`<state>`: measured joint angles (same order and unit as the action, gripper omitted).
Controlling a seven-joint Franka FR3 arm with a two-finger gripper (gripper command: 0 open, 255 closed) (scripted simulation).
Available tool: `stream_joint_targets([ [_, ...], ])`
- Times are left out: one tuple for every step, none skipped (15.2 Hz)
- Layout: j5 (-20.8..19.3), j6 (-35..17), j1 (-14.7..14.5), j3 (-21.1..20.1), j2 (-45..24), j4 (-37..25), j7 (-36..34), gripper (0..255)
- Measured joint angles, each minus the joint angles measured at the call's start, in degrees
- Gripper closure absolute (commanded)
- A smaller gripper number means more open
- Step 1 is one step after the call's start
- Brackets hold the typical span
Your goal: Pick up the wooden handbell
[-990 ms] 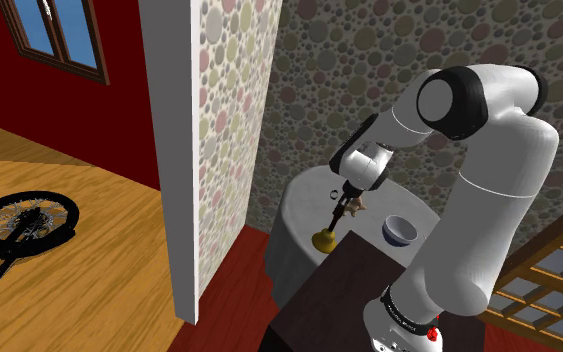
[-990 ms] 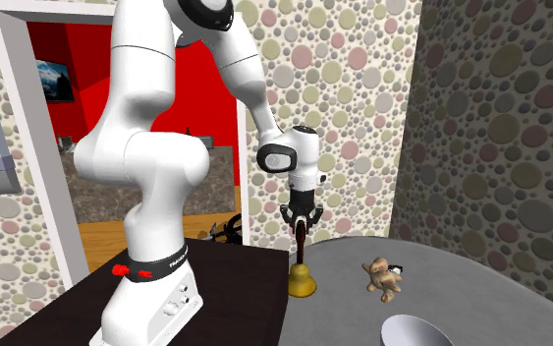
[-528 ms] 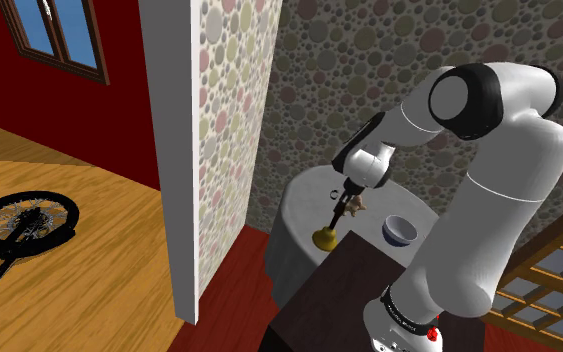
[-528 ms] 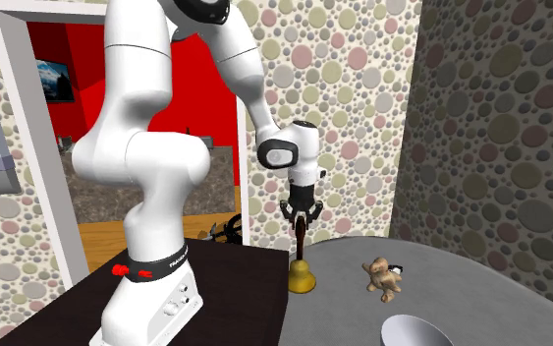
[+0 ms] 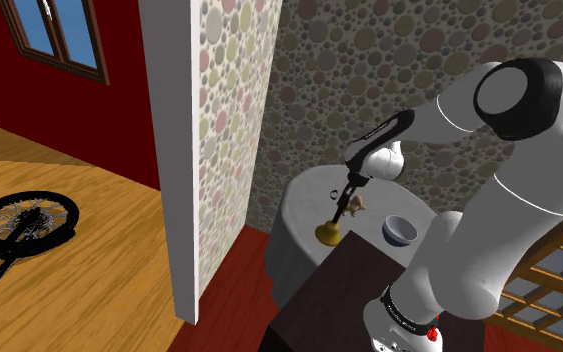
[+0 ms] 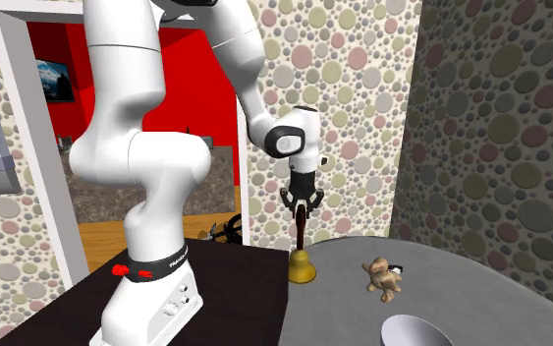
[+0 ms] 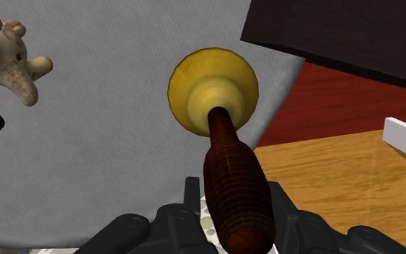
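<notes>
Wrist view: found the black gripper (image 7: 236, 216) with both fingers clamped on the dark wooden handle of the handbell (image 7: 226, 151), yellow bell mouth pointing away from the hand. Located the handbell at the edge of the round grey table (image 7: 86, 159), just beside the dark stand (image 7: 338, 36). Could not tell whether the bell mouth touched the tabletop. Noted a small tan toy animal (image 7: 10, 54) lying on the table near the bell, apart from it. Shoulder view: saw the gripper pointing straight down with the handle upright beneath it. Recorded a bowl (image 5: 400, 230) on the same table, beyond the toy animal towards that view's right.
</notes>
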<state>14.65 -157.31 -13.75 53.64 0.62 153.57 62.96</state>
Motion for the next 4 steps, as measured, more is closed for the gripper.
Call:
stream_joint_targets([
  [-3.2, 0.6, 0.3, 0.2, 1.4, 0.1, -2.4, 255],
  [-6.9, 1.5, 1.1, 0.1, 3.2, 0.1, -5.2, 255],
  [-9.9, 2.2, 1.9, -0.3, 4.6, 0.2, -7.4, 255],
  [-11.9, 2.8, 2.7, -0.7, 5.6, 0.2, -8.9, 255],
])
